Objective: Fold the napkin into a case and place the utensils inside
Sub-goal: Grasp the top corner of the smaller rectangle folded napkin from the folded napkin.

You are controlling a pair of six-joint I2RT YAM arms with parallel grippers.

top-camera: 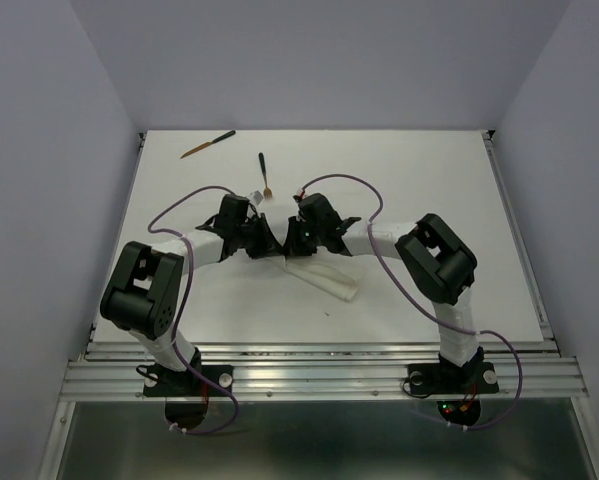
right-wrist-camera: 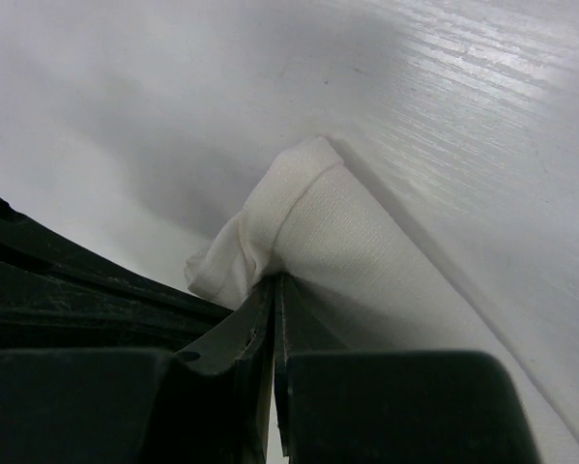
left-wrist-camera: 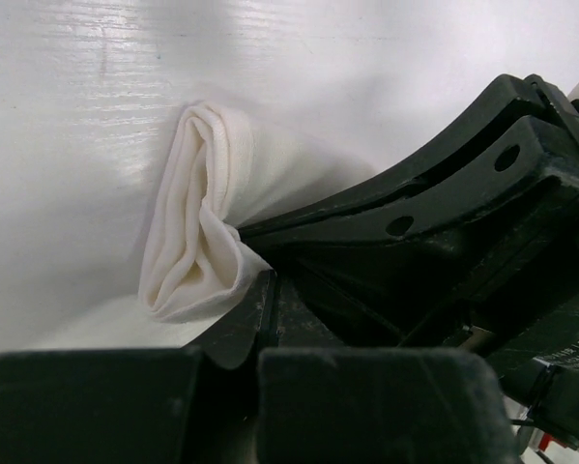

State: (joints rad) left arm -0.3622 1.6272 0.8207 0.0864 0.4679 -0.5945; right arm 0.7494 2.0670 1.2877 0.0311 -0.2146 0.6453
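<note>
The napkin [top-camera: 324, 277] lies folded into a narrow white strip, the case, running from the table's middle towards the near right. Both grippers meet at its far-left end. My right gripper [right-wrist-camera: 275, 285] is shut on that end's fabric [right-wrist-camera: 337, 232]. My left gripper [left-wrist-camera: 272, 290] is shut, its tips against the layered cloth end [left-wrist-camera: 197, 213]; no cloth shows between its jaws. From above, the left gripper [top-camera: 271, 246] and right gripper [top-camera: 289, 246] almost touch. Two utensils lie apart on the table: a brown, dark-ended one [top-camera: 207, 145] at the far left and a fork [top-camera: 264, 175] behind the grippers.
The white table [top-camera: 429, 200] is walled in on three sides. A metal rail [top-camera: 319, 375] runs along the near edge by the arm bases. Purple cables [top-camera: 379, 265] loop off both arms. The right arm's fingers [left-wrist-camera: 444, 193] cross the left wrist view.
</note>
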